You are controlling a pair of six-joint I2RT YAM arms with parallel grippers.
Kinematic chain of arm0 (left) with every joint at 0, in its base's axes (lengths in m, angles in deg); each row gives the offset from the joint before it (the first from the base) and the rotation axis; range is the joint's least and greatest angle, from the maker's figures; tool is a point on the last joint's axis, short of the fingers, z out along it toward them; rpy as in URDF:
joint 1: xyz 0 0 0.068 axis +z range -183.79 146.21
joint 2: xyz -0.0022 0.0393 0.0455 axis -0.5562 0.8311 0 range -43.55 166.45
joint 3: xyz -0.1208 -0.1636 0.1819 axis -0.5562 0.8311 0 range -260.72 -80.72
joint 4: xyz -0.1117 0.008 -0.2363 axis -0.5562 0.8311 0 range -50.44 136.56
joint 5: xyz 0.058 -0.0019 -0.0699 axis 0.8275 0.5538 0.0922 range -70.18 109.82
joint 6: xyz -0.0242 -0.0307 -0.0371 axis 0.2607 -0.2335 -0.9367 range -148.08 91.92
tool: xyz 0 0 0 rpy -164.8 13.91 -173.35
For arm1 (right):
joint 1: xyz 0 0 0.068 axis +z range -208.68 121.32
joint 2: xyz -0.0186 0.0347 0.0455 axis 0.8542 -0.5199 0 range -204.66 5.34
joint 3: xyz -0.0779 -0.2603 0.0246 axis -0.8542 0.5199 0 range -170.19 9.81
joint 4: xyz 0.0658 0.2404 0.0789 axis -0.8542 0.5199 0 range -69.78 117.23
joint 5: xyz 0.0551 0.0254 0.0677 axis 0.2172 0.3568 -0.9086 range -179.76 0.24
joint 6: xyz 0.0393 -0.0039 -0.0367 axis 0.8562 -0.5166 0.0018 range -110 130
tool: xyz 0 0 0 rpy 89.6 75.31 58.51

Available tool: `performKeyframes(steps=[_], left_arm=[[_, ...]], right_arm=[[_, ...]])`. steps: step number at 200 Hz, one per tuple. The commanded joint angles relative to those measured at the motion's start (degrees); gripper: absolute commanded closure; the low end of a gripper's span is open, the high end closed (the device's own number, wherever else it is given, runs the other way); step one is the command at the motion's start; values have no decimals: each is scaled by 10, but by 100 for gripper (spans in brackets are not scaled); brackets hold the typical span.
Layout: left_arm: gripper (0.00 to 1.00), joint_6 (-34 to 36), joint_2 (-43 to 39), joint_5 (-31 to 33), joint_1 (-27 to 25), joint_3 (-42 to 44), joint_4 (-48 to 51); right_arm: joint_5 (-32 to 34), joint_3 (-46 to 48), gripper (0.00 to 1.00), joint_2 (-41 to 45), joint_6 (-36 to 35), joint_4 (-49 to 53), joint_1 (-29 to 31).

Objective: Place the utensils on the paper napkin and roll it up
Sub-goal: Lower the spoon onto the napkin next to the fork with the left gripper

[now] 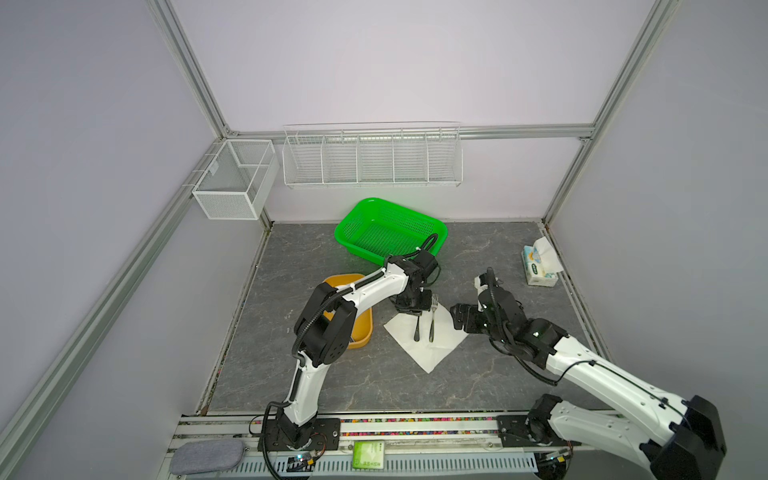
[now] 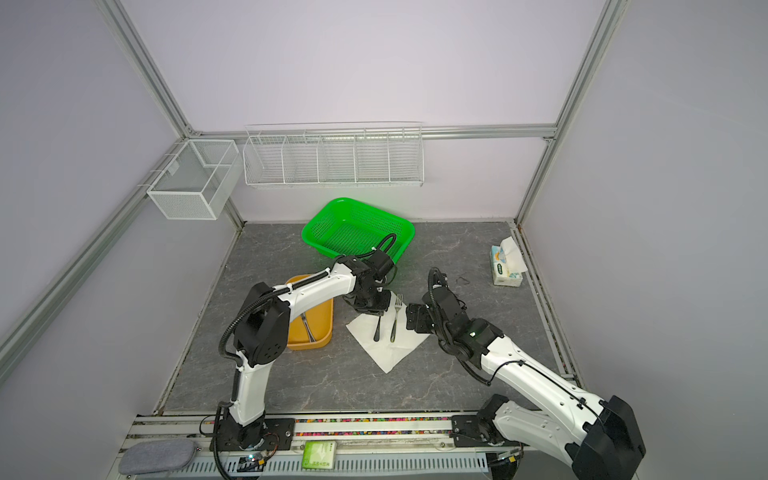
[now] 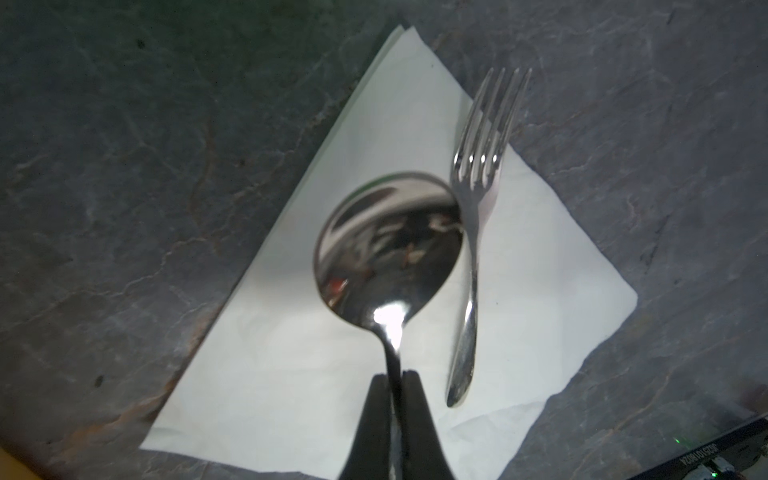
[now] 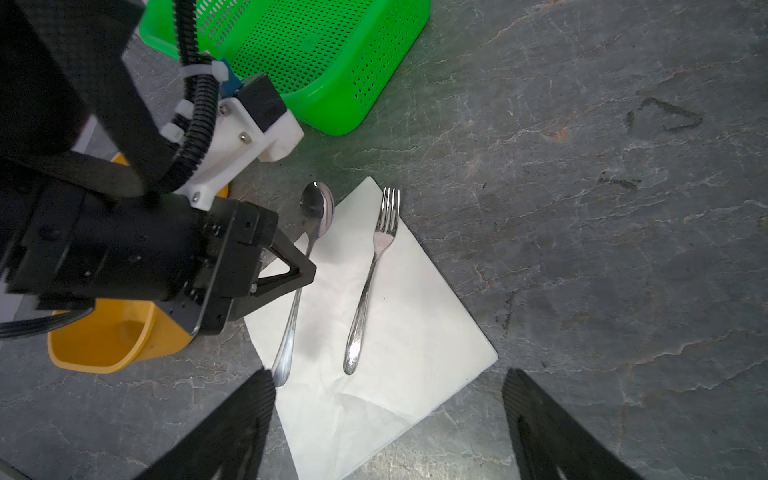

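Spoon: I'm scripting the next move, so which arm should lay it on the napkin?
Left. The left gripper is shut on the spoon over the paper napkin beside the fork; the right gripper is open and empty.

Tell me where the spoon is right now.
In both top views the spoon is mid-table, gripped by the left end effector, over the paper napkin just left of the fork.

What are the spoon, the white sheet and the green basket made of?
The spoon: polished metal, probably steel; its bowl mirrors the surroundings. The paper napkin: thin matte paper, by its creases and layered edges. The green basket: glossy moulded plastic, seemingly, perforated throughout.
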Motion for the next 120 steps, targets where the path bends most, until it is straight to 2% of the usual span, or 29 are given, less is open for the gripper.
performKeyframes(steps=[1, 120], left_arm=[[95, -8, 19, 8, -2, -23, -10], [93, -21, 66, 2, -12, -52, -24]], right_arm=[[4, 10, 11, 5, 13, 6, -5], [-4, 15, 11, 0, 17, -1, -8]])
